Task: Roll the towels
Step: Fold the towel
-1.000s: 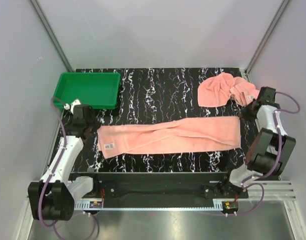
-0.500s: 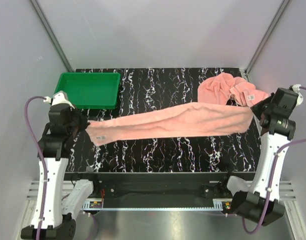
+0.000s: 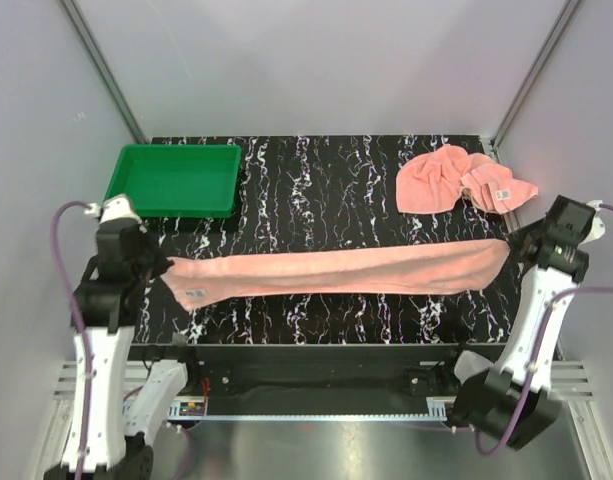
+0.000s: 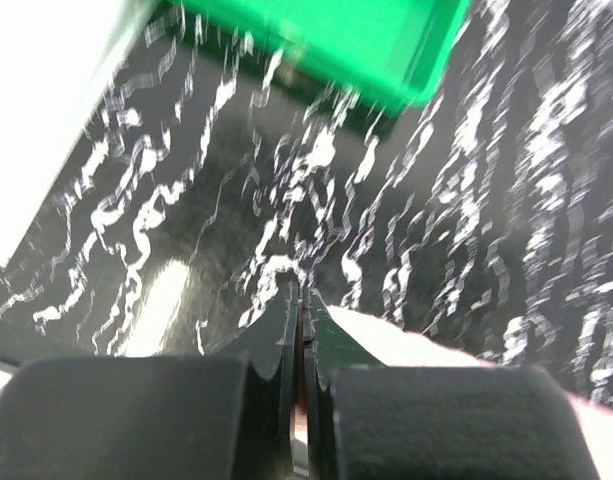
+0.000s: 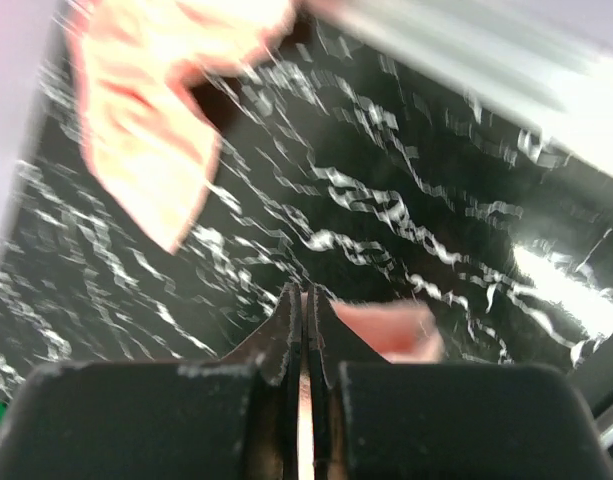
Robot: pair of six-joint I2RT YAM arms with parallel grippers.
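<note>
One long salmon-pink towel [image 3: 336,272] hangs stretched across the table's near half, above the surface. My left gripper [image 3: 167,268] is shut on its left end, near the small white label [image 3: 194,293]. My right gripper [image 3: 513,248] is shut on its right end. In the left wrist view the jaws [image 4: 301,300] pinch pink cloth [image 4: 416,345]; in the right wrist view the jaws [image 5: 306,300] likewise pinch a pink corner [image 5: 386,330]. The second towel [image 3: 451,180] lies crumpled at the back right, seen also in the right wrist view as a blurred towel [image 5: 151,130].
A green tray [image 3: 174,180] stands at the back left corner of the black marbled table [image 3: 316,190]; its tray corner [image 4: 326,40] shows ahead of the left gripper. Grey walls close in on both sides.
A second ago the towel was already held by its ends, lower over the table; both grippers have since lifted it higher and pulled it taut.
</note>
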